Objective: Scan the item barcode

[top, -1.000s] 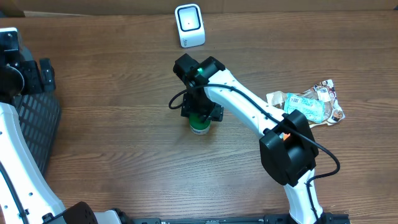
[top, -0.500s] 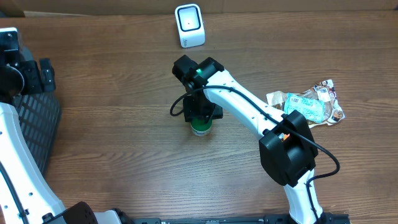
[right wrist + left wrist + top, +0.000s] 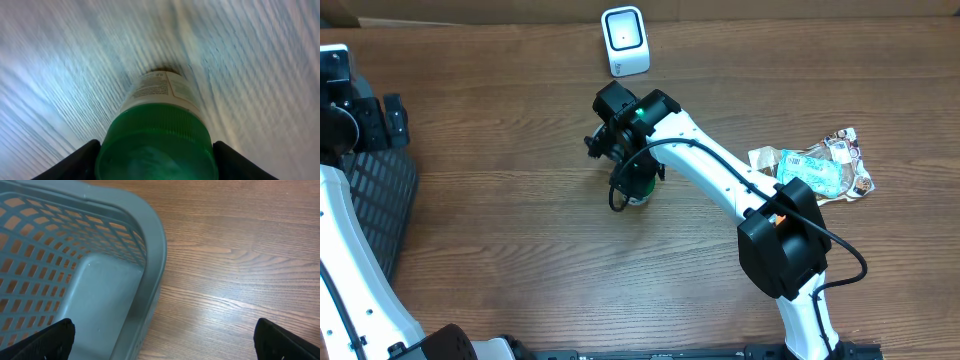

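Note:
The item is a small white bottle with a green cap, its printed label visible to the right wrist camera. My right gripper is part open around the cap, one black finger on each side. From overhead the bottle shows just below the right gripper, in the middle of the wooden table. The white barcode scanner stands at the far edge, beyond the bottle. My left gripper hangs open over the rim of a basket, with nothing between its fingers.
A grey mesh basket sits at the table's left side, also seen from overhead. A pile of snack packets lies at the right. The right arm's base stands near the front.
The right wrist has turned and shifted a little toward the scanner. The left arm has not moved.

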`<state>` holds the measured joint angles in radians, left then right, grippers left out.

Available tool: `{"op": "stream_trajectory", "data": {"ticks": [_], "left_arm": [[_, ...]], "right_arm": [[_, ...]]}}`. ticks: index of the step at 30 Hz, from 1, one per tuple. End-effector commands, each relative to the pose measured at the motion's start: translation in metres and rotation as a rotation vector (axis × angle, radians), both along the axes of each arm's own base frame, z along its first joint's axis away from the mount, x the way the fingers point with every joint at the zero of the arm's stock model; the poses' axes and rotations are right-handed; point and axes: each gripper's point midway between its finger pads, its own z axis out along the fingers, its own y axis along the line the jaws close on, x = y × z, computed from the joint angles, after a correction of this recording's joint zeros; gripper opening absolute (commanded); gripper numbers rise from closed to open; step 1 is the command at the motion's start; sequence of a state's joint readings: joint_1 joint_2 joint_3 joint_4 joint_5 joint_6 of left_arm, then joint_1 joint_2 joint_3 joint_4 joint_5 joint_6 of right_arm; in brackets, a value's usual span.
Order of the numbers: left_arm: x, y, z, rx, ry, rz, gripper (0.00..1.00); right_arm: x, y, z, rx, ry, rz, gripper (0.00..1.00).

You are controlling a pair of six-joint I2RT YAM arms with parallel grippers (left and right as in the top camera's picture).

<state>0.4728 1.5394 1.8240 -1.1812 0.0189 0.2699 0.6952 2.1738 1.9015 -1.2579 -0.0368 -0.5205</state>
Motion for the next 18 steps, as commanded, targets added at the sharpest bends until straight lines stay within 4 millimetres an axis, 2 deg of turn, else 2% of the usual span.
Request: {"op": "stream_trajectory", "data": {"ticks": [1,4,8,9,12,18], "left_arm": [[0.002,0.0,0.0,0.013,0.003,-0.019,1.0],[0.002,0.0,0.0,0.013,0.003,-0.019,1.0],[0.002,0.0,0.0,0.013,0.003,-0.019,1.0],[0.002,0.0,0.0,0.013,0.003,-0.019,1.0],[0.002,0.0,0.0,0.013,0.004,-0.019,1.0],[0.002,0.0,0.0,0.013,0.004,-0.019,1.0]], "right_arm": [[0.002,0.007,0.018,0.023,-0.062,0.303,0.69],[-0.005,0.006,0.018,0.023,-0.043,0.413,0.74],[-0.007,0.008,0.018,0.036,-0.035,0.421,0.78],[-0.01,0.01,0.018,0.055,-0.019,0.403,0.81],[-0.022,0.019,0.021,0.125,0.063,0.253,1.0],[-0.016,0.012,0.02,0.081,0.101,-0.219,1.0]]}}
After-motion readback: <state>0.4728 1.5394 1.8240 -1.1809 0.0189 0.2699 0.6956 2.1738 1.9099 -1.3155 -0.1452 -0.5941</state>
